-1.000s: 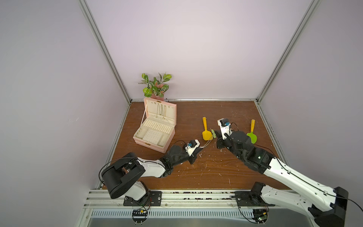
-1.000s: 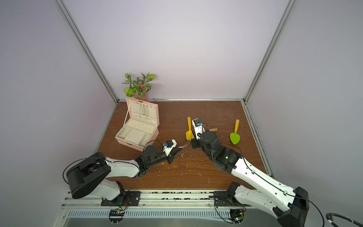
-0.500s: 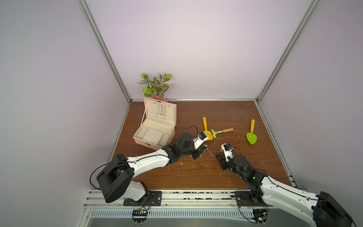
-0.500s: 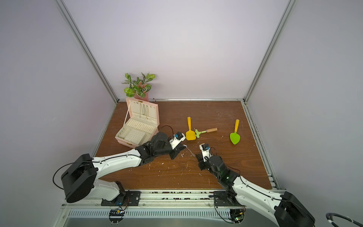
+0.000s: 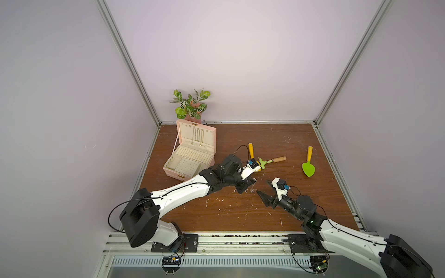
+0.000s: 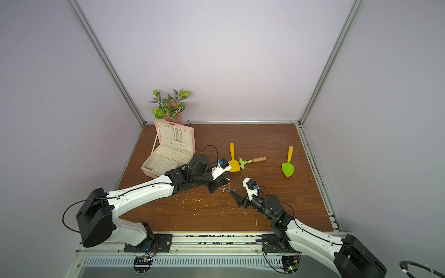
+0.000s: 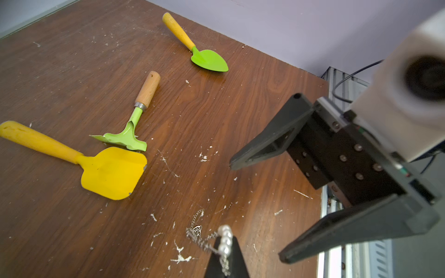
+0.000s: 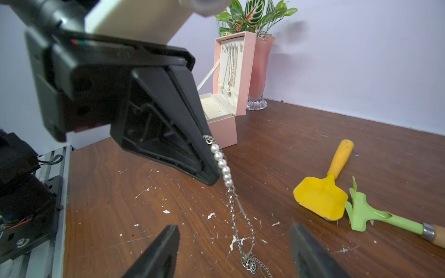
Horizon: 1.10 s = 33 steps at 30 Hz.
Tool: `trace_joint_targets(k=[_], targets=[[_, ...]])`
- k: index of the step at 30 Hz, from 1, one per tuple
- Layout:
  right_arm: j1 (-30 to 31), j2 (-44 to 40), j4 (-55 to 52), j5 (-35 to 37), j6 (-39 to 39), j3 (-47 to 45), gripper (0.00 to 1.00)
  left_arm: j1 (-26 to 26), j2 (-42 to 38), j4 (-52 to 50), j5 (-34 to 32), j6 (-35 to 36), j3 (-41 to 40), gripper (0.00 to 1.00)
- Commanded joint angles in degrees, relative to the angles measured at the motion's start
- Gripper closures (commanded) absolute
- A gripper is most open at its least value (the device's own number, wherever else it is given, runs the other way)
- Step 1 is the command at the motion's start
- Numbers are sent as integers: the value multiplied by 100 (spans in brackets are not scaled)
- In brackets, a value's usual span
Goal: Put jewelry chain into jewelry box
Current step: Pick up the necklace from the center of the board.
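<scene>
Jaws of the left gripper are clenched on the jewelry chain; those of the right gripper are spread, gripping nothing.
A row of white pearl beads is pinched at the fingertips, and thin silvery links are hung from it above the wood-grain tabletop, with a small filigree pendant dangling over white flecks. The open pale pink jewelry box is seen well apart, before a potted plant. The table is enclosed by lilac walls.
</scene>
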Motion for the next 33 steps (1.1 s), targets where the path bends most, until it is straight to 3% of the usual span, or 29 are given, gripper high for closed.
trace_joint_targets(k=[1,8,20,27,33], targets=[[4,291,731,-259,-316,-91,28,-87,-28,-352,404,85,300,99],[79,1046,1346,-68,-579,19,32,-141,-3,-598,701,143,632,99],[244,2165,2798,251,-465,104,50,-190,-102,-661,863,119,862,99],[252,2364,2984,469,-333,187,66,-187,-195,-639,877,93,831,99],[251,2156,2800,424,-292,244,70,-189,-306,-496,885,-46,667,99]])
